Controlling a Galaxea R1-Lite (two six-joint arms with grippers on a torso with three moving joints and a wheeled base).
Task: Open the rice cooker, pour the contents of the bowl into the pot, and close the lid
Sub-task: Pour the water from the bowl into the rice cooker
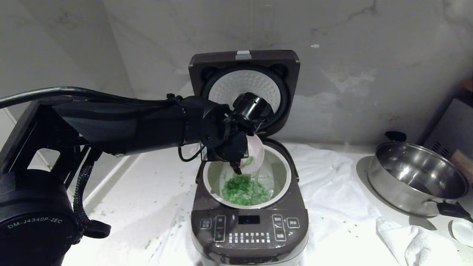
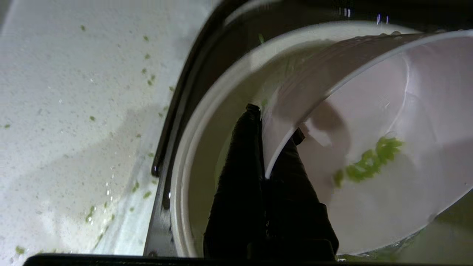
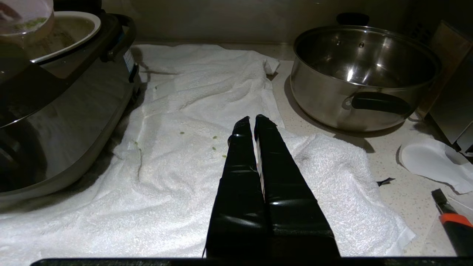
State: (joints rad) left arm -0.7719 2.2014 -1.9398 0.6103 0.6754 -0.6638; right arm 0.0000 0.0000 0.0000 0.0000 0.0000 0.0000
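Rice cooker sits open before us, lid upright. Our left gripper pinches the pale pink bowl by its rim, tipped over the pot. We should tilt further (green bits cling to the smooth wall). Right gripper hangs closed, empty, above the white towel.

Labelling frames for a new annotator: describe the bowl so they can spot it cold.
Find the rice cooker mid-counter, its lid standing open. Over its pot, the left gripper pinches the rim of a small pale pink bowl, tipped steeply, a few green bits inside. The steel pan to the right is much bigger, shiny and black-handled.
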